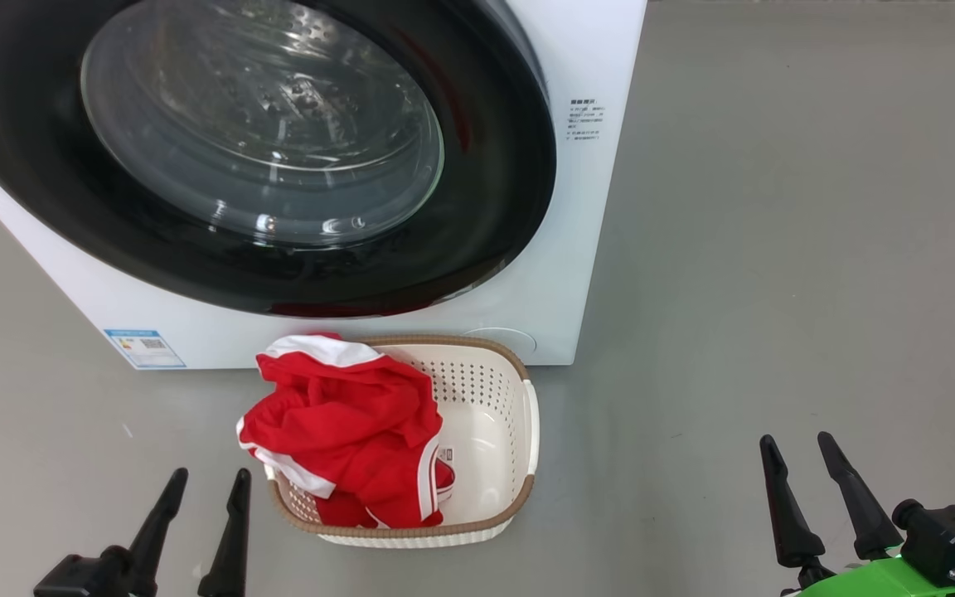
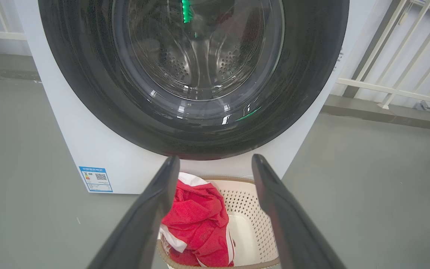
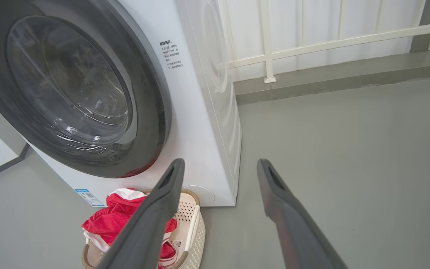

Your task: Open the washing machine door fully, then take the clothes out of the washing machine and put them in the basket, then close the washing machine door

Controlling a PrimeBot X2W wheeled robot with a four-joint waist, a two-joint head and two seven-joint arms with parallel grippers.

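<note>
My left gripper (image 1: 210, 474) and right gripper (image 1: 795, 439) are standing wide open, holding nothing. Red clothes (image 1: 345, 423) are lying in the basket (image 1: 486, 390).

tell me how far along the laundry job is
Done: the red clothes lie in the basket, and the washing machine door looks shut against the washing machine. In hand: nothing; left gripper and right gripper are open, fingers empty. Left: seemingly nothing.

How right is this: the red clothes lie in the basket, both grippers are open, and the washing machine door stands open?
No: the washing machine door is shut, as the head view shows. The clothes do lie in the basket, and the left gripper and right gripper are open.
</note>
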